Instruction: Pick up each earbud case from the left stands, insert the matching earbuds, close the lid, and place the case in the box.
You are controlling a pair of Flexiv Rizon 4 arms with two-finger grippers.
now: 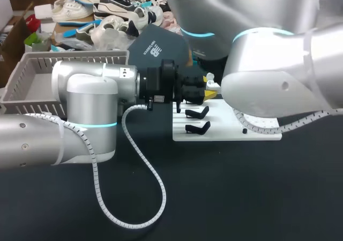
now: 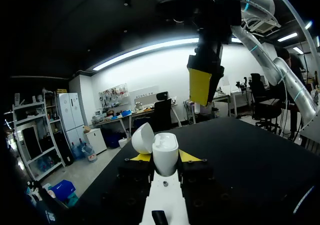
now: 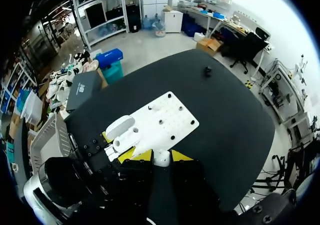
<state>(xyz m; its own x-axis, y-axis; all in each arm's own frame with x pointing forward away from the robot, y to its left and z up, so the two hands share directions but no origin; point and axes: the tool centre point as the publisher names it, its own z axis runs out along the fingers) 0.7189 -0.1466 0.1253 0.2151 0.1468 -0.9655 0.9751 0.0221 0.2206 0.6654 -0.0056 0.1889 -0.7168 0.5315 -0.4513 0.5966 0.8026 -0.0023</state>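
Observation:
A white earbud case (image 2: 165, 154) stands upright between the yellow tips of my left gripper (image 2: 165, 157), which is shut on it; its lid (image 2: 143, 138) is hinged open. Directly above the case hangs my right gripper (image 2: 202, 85). In the right wrist view my right gripper (image 3: 157, 156) is shut on a small white earbud (image 3: 161, 158), with the open case (image 3: 122, 134) just below and ahead of it. In the head view both grippers meet at the left gripper (image 1: 208, 90), over the back edge of the white stand plate (image 1: 230, 133), partly hidden by the right arm.
Two empty black stands (image 1: 197, 112) (image 1: 197, 127) sit on the white plate. A grey slatted basket (image 1: 32, 72) stands at the back left, and a dark flat box (image 1: 158, 48) lies behind the grippers. A small black object (image 3: 207, 71) lies far out on the dark table.

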